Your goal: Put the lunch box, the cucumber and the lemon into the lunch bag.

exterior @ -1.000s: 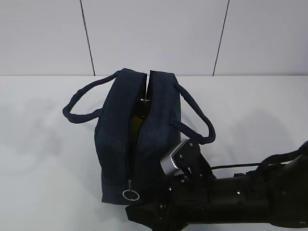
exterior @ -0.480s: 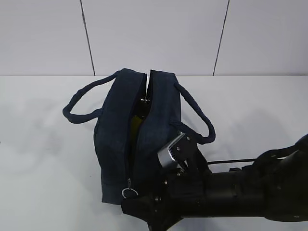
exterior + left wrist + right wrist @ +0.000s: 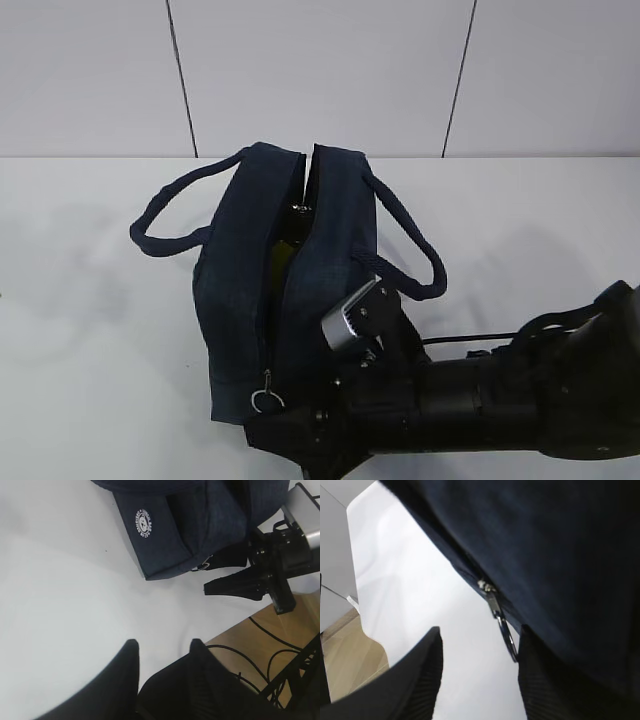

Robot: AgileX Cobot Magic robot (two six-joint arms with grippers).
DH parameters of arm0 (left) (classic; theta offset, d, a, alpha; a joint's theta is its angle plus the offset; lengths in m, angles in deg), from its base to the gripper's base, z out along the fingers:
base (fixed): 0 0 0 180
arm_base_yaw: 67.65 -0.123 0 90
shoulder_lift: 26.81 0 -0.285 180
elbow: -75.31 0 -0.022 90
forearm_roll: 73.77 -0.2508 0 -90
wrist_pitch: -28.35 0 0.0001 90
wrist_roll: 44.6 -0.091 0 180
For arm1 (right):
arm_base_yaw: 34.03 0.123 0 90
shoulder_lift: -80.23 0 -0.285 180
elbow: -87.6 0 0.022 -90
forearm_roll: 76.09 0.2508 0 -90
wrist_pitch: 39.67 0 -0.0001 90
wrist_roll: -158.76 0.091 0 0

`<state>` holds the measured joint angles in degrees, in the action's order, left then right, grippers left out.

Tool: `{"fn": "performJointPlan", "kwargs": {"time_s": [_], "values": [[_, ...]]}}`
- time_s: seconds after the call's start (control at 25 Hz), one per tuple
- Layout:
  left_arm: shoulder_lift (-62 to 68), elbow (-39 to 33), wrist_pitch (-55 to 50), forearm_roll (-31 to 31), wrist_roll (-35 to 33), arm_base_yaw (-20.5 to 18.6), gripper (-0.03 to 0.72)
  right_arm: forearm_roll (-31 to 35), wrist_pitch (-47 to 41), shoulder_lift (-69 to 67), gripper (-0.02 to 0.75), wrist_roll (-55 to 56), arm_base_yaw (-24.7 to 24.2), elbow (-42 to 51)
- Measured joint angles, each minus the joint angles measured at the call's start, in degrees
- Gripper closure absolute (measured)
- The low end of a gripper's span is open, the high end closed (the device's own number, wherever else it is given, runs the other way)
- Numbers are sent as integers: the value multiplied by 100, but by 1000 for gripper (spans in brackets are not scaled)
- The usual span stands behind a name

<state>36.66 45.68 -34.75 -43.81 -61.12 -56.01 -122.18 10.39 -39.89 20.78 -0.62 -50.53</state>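
A plain white worktop (image 3: pixel 90 330) stretches back to a pale wall (image 3: pixel 320 70) of large panels divided by thin dark seams (image 3: pixel 181 75), under even, soft light that casts only faint shadows. Beyond the worktop's edge, the left wrist view shows a wood-toned floor (image 3: pixel 280 640) crossed by loose black cables (image 3: pixel 272 655).

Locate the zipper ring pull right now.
The zipper ring pull hangs at the lunch bag's near end, low in the exterior view, between the right gripper's open jaws.
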Motion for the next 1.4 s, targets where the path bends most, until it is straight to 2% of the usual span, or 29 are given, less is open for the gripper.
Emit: {"fn": "performJointPlan", "kwargs": {"time_s": [0.52, 0.76, 1.4], "values": [[0, 0, 19, 0, 0, 0, 449, -65, 137, 0, 382, 23, 0, 0], [0, 0, 22, 0, 0, 0, 449, -282, 137, -13, 382, 367, 0, 0], [0, 0, 22, 0, 0, 0, 449, -243, 408, -342, 382, 411, 0, -267]]}}
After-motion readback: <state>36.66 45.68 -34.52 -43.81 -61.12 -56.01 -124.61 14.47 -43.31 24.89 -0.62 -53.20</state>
